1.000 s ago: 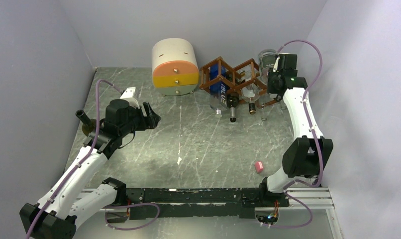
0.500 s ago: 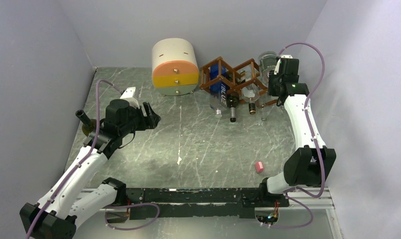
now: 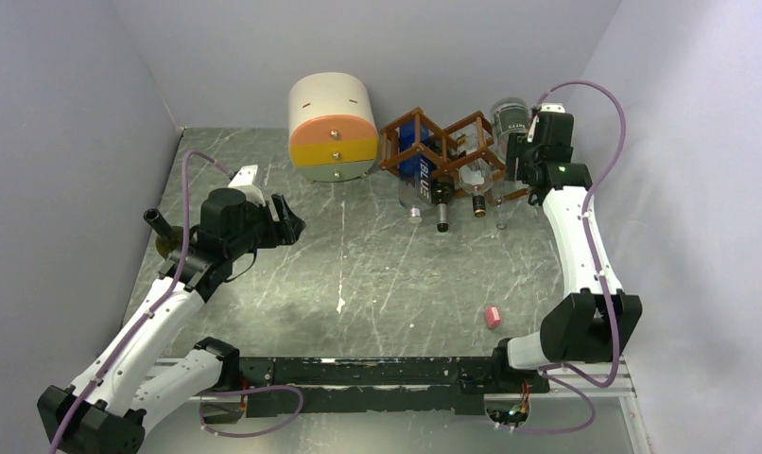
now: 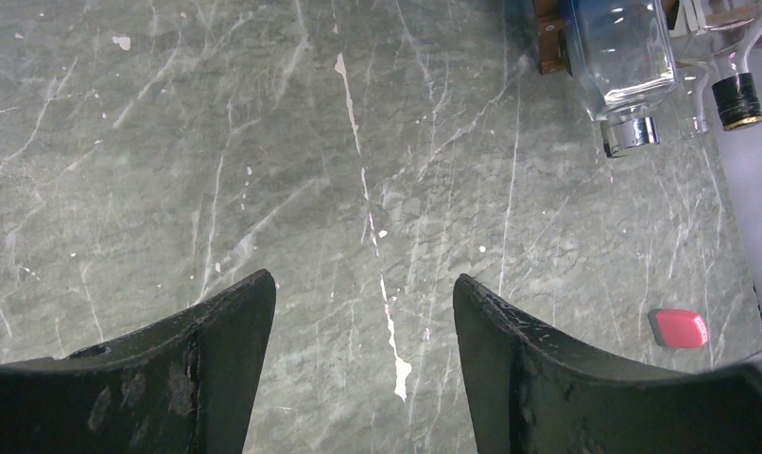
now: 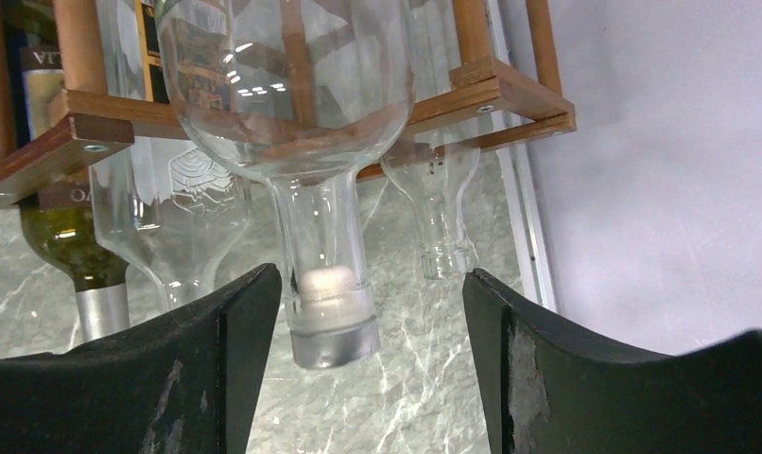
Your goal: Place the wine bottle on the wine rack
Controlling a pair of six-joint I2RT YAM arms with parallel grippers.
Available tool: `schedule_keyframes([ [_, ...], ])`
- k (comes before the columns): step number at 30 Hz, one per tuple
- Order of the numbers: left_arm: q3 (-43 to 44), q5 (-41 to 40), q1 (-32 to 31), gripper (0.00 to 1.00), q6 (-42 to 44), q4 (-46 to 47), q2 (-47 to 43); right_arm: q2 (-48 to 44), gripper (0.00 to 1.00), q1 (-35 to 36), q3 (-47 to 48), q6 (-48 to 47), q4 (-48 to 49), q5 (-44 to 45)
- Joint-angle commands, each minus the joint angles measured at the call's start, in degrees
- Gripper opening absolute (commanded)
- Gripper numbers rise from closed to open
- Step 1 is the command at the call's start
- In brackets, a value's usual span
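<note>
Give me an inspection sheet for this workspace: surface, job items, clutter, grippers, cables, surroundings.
Surface: grey marbled table, white scuffs.
Job's things: wine rack at the back, several bottles in it; clear corked bottle at its right end; dark bottle behind the left arm.
Clutter: pink block; cream-and-orange cabinet beside the rack.
Grippers: left gripper, jaws open over bare table; right gripper, jaws open either side of the clear bottle's neck.
Cables: purple cables loop off both arms.
Surroundings: plain grey walls.

"BLUE" on blue bottle (image 3: 420, 163)
</note>
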Motion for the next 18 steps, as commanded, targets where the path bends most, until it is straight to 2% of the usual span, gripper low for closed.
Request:
schedule_keyframes([
  [1, 3.05, 0.96, -0.08, 0.73, 0.68, -0.15, -0.3, -4.52, 0.76, 0.2, 0.59, 0.74, 1.42, 0.5],
  [5, 5.19, -0.16, -0.13, 0.73, 1.02, -0.1, -0.39, -7.72, 0.79, 0.68, 0.35, 2.78, 3.63, -4.14],
  [9, 9.01, -4.06, -0.07, 0.74, 2.32, -1.2, -0.57, -9.88, 0.77, 1.02, 0.45, 8.49, 4.86, -14.45],
  [11, 11.5, -9.91, -0.08, 0.77, 2.47, -2.77, -0.82, -9.98, 0.73, 1.33, 0.4, 10.7, 5.41, -24.6],
  [13, 14.21, -16.2, -0.12, 0.79, 3.05, -4.69, -1.11, -11.02, 0.7, 2.44, -1.95, 13.25, 9.06, -30.18],
  [18, 19.76, -38.06, -0.04, 0.96, 4.66, -10.9, -1.23, -15.08, 0.7, 10.07, -8.46, 15.99, 17.13, -28.21],
])
